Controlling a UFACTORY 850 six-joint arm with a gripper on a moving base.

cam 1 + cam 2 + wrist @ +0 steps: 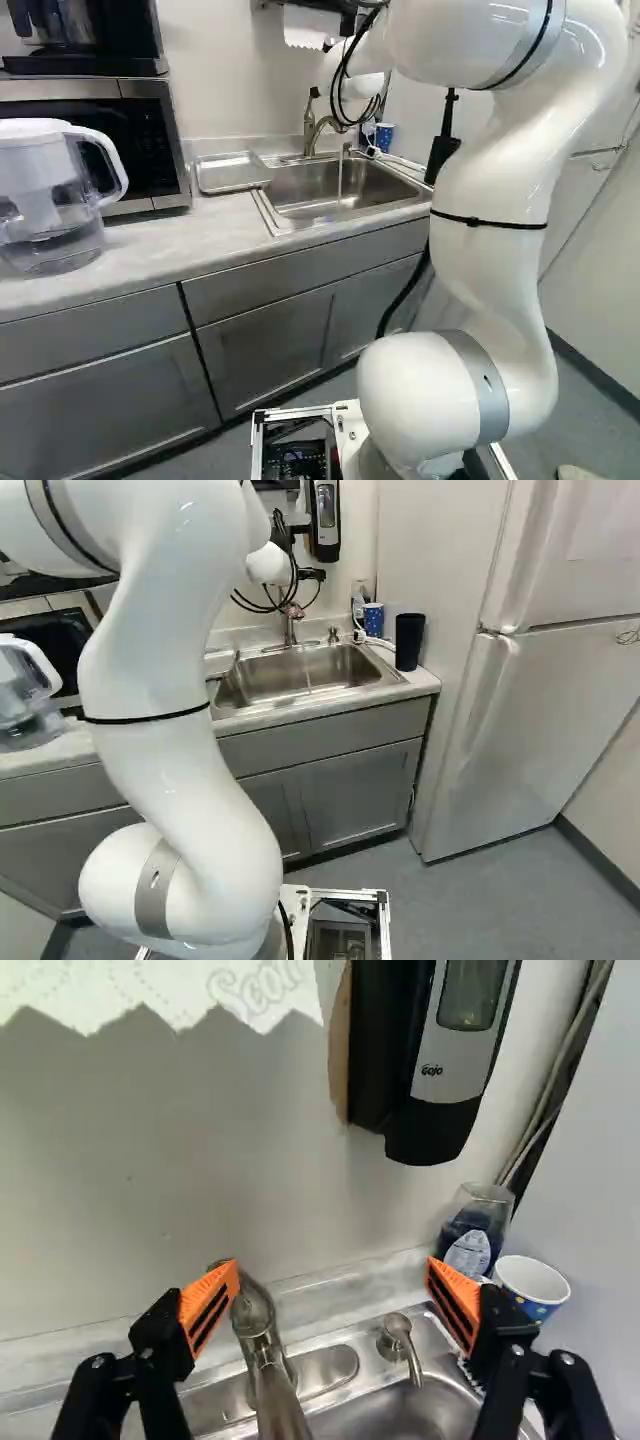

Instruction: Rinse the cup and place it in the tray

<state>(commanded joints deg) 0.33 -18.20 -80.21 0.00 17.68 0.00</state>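
Note:
My gripper [314, 575] is partly hidden by the arm and cables in the right base view, high near the faucet. The wrist view shows the gripper [333, 1305] open and empty, the faucet [262, 1345] standing ahead between its fingers. A blue-and-white paper cup [532, 1290] is upright beyond one finger; this cup [384, 137] stands behind the sink. A black tumbler [408, 640] is on the counter's right end. In the left base view a thin water stream [340, 180] falls into the sink [300, 190]. The metal tray [230, 172] lies left of the sink.
A clear bottle [473, 1235] stands beside the paper cup, below a wall dispenser [440, 1060]. A small pump [398, 1340] is beside the faucet. A water pitcher [50, 200] and microwave [120, 130] occupy the left counter; a fridge [540, 710] stands right.

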